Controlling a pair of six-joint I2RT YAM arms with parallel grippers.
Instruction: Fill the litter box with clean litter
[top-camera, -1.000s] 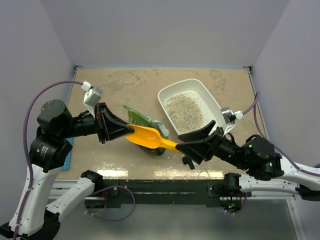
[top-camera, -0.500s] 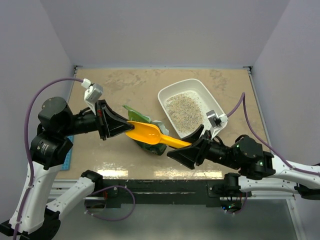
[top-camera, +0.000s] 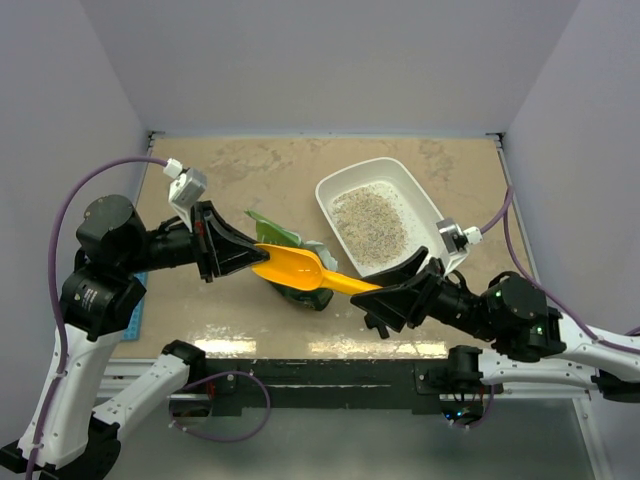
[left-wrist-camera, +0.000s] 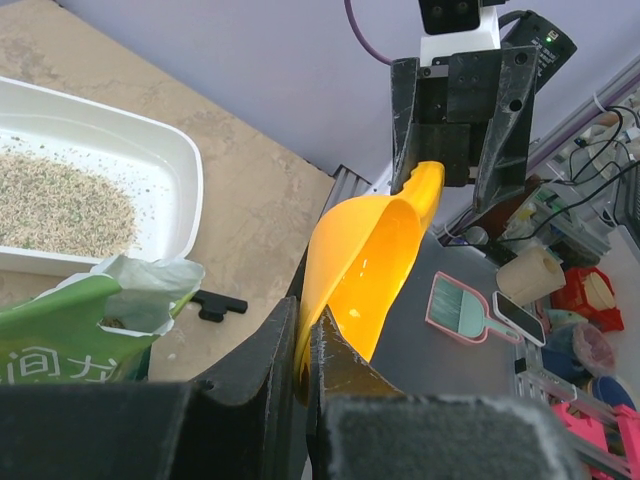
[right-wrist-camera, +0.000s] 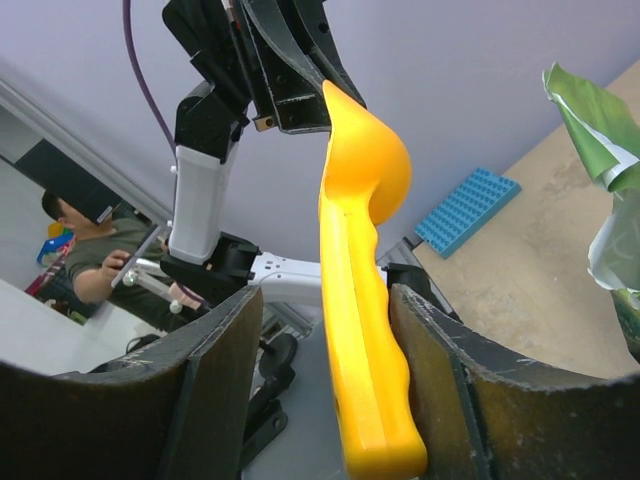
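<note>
Partly filled, the litter box (top-camera: 330, 190) needs more clean litter (top-camera: 370, 225); left hand (top-camera: 258, 258) clamps the scoop (top-camera: 295, 268), right hand (top-camera: 373, 293) spread round its handle.

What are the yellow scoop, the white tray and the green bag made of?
The yellow scoop looks like moulded plastic: smooth, glossy, one even colour, light gleaming in its bowl. The white tray seems hard plastic too, its rounded rim slightly shiny. The green bag looks like thin printed film or coated paper, crinkled at its open top; I cannot tell which.
</note>
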